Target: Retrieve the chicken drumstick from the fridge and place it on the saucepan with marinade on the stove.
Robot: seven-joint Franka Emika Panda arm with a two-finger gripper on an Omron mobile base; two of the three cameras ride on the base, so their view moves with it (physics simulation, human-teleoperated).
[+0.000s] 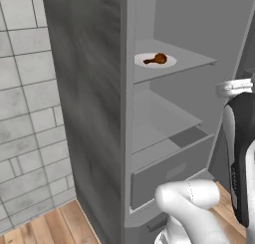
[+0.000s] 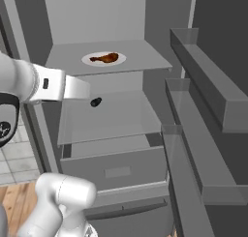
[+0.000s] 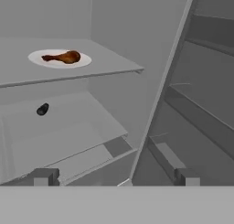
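Note:
The fridge (image 1: 89, 113) stands open in front of me. On its upper shelf (image 2: 145, 54) a brown glossy chicken drumstick (image 2: 107, 58) (image 1: 157, 59) (image 3: 65, 57) lies on a white plate (image 2: 89, 61) (image 3: 39, 59). My gripper (image 3: 116, 177) is open, with its fingertips (image 3: 45, 176) wide apart and nothing between them. It hangs in front of the fridge, slightly above the level of the upper shelf and well short of the drumstick. The saucepan and the stove are out of view.
A small dark object (image 2: 96, 102) (image 3: 42, 109) lies on the middle shelf. Below it is the closed drawer (image 2: 116, 170). The open door's racks (image 2: 203, 86) run along the right. A tiled wall (image 1: 25, 113) and wooden floor (image 1: 50, 228) lie left of the fridge.

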